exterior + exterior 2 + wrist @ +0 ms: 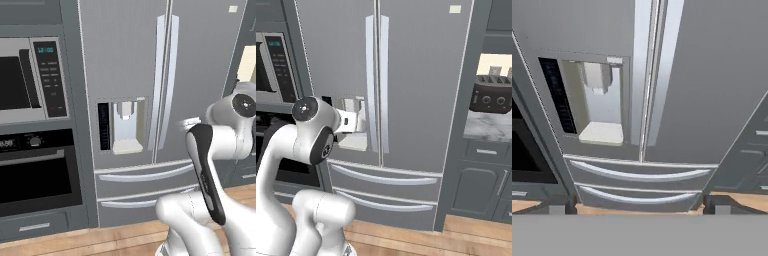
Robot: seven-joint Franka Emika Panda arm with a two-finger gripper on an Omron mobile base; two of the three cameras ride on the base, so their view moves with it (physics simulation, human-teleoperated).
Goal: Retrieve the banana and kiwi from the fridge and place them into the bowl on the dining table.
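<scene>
Straight ahead: fridge (125, 75), tall grey steel, both upper doors shut, two long pale handles meeting at the centre seam.
Fridge door: water dispenser (125, 127) set into the left door, pale tray at its base.
Fridge bottom: two drawers (383, 187), one above the other, both shut.
Left of fridge: dark microwave (30, 80) over a dark oven (35, 170) in one column.
Right of fridge: grey cabinets (483, 187), marble counter with a dark toaster (491, 97).
Floor: light wood planks (75, 242).
Gripper (637, 207): fingers spread fully apart, holding nothing, facing the lower fridge doors.
</scene>
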